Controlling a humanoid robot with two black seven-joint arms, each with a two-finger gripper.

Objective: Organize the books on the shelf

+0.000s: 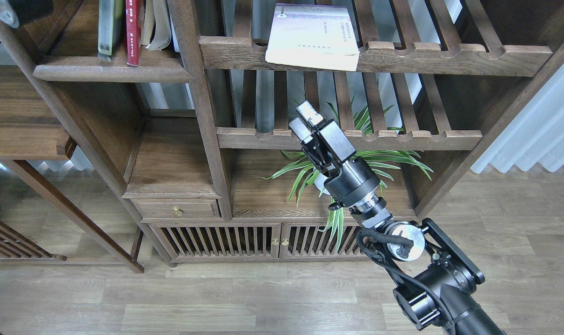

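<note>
The dark red book (132,32) stands upright on the solid dark brown shelf (110,73) at the top left. The black-and-lime-green book (106,30) stands just left of it. The white paperback (312,37) lies flat on the upper slatted rack, its front edge overhanging the rail. My right gripper (302,119) is open and empty. It is raised in front of the lower slatted rack, well below the white paperback. Only a black part of my left arm (12,8) shows in the top left corner; its gripper's fingers are out of view.
Worn cream-paged books (158,25) lean right of the red book against the upright post (193,93). A potted spider plant (342,172) stands behind my right wrist. Below are a slatted cabinet (226,242), a small drawer (177,209) and wooden floor.
</note>
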